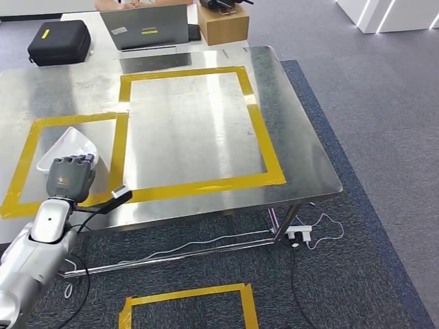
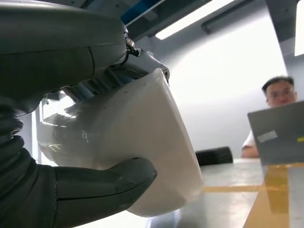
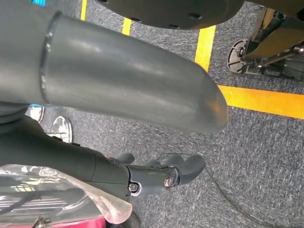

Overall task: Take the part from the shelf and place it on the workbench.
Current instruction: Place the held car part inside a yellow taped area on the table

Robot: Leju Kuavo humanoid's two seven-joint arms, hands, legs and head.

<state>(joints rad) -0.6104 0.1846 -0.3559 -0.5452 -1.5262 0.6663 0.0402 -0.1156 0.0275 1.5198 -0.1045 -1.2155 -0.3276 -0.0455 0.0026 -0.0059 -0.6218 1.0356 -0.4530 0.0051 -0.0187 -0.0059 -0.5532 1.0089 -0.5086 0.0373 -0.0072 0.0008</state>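
Note:
The part (image 1: 67, 147) is a white, smooth curved shell. My left hand (image 1: 70, 177) grips it from the near side, over the small yellow-taped square (image 1: 120, 147) at the left of the steel workbench (image 1: 305, 157). In the left wrist view the part (image 2: 143, 133) lies between the thumb (image 2: 107, 185) and the fingers (image 2: 64, 52), its lower edge close to the tabletop; I cannot tell whether it touches. My right hand (image 3: 118, 95) hangs over the grey carpet, fingers (image 3: 168, 173) apart, holding nothing.
A larger yellow-taped rectangle (image 1: 258, 130) marks the bench's middle. At the far edge stand a laptop (image 1: 147, 27), a black case (image 1: 57, 42) and a cardboard box (image 1: 223, 24); a person (image 2: 280, 95) sits behind the laptop. A power strip (image 1: 299, 235) and cables lie under the bench.

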